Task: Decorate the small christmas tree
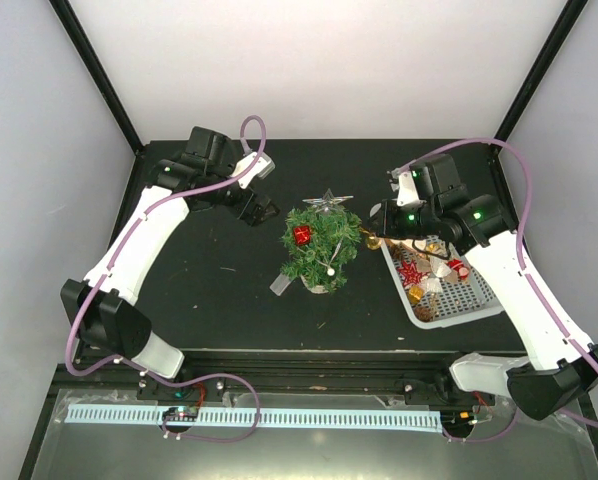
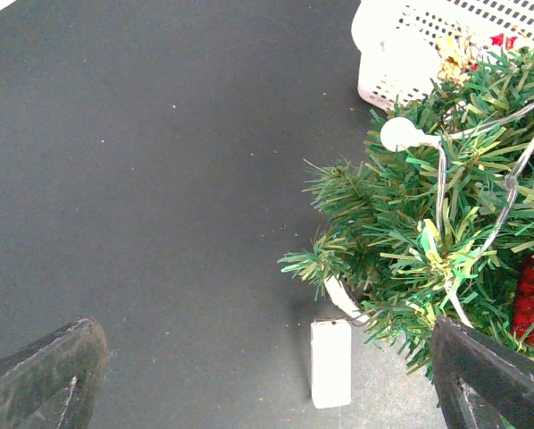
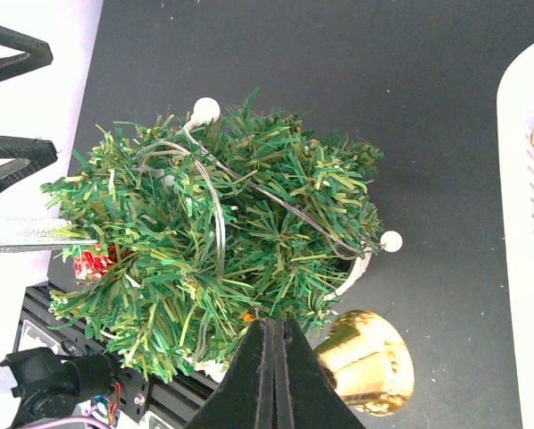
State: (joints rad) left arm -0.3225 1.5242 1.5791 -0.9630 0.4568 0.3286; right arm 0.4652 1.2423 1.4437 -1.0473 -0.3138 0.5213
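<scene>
The small christmas tree [image 1: 321, 243] stands mid-table in its white pot [image 3: 352, 273]. It carries a silver star [image 1: 327, 202], a red gift ornament [image 1: 302, 235] and a wire of white bulbs [image 3: 205, 109]. My right gripper [image 3: 276, 323] is shut at the tree's right edge, its tips against the needles. A gold bell [image 3: 365, 362] hangs beside its fingers, with a bit of orange thread at the tips. My left gripper [image 1: 254, 205] is open and empty at the tree's upper left; its dark fingers [image 2: 44, 375] frame bare mat.
A white tray [image 1: 484, 300] of loose ornaments sits at the right, under the right arm. The light string's white battery box [image 2: 330, 362] lies on the mat by the pot, on the tree's near-left side. White walls enclose the black mat.
</scene>
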